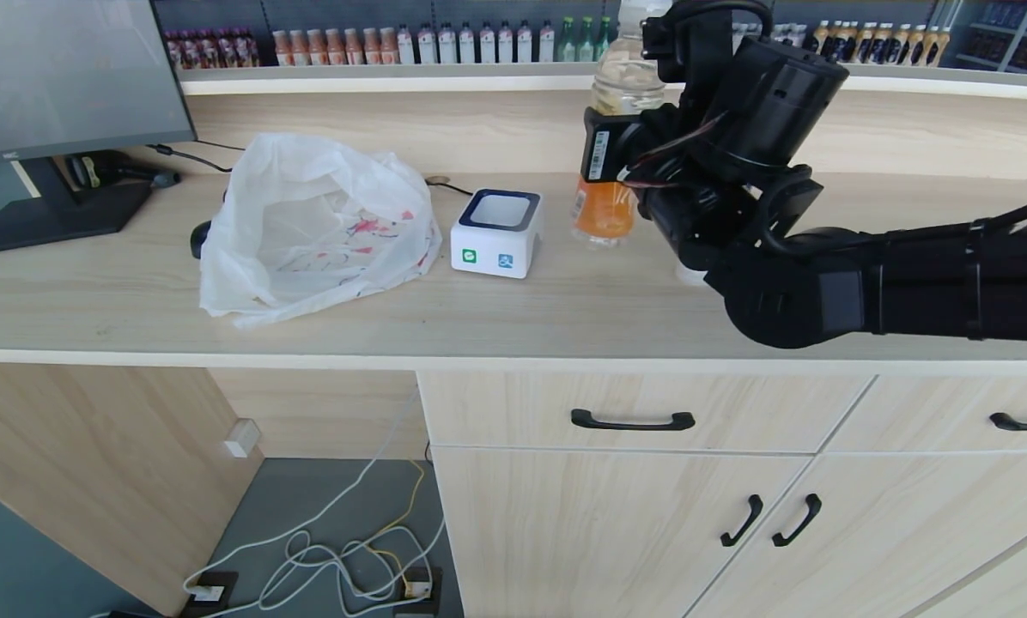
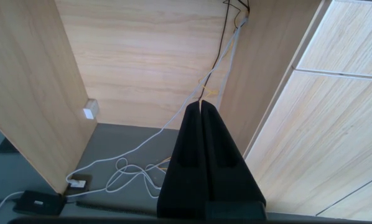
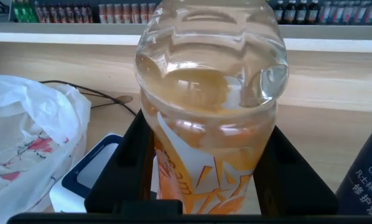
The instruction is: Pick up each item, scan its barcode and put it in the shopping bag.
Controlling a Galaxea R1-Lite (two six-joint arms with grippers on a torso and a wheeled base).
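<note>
**Inspector:** Item 1, the right gripper [image 1: 612, 163]. State?

**Recorder:** Clamped. Its 2 black fingers [image 3: 120, 171] press on opposite sides of a clear plastic bottle [image 1: 623, 81] of orange drink with an orange label, taken around its middle. The bottle stands roughly upright in the grip, with the neck above the fingers and the label below them. It cannot be told whether its base touches the light wooden counter [image 1: 565, 313].

**Inspector:** What lies nearest that hand?

**Recorder:** A white cube-shaped scanner [image 1: 498, 233] with a dark-rimmed window on top sits on the counter just to the gripper's left, apart from the bottle. Farther to the gripper's left, past the scanner, lies a white plastic shopping bag [image 1: 316, 227] with red print. The bag is crumpled and its mouth gapes. The scanner sits between bag and gripper, just beside the bag.

**Inspector:** Item 2, the left gripper [image 2: 201, 155]?

**Recorder:** Its 2 fingers are pressed flat together with nothing between them. It hangs below counter level, facing an open wooden bay. White and yellow cables [image 2: 130, 174] lie on the grey floor beyond its tip.

**Inspector:** Anything further?

**Recorder:** 1 dark monitor [image 1: 67, 77] on a black stand sits beyond the bag, well apart from the right gripper.
</note>
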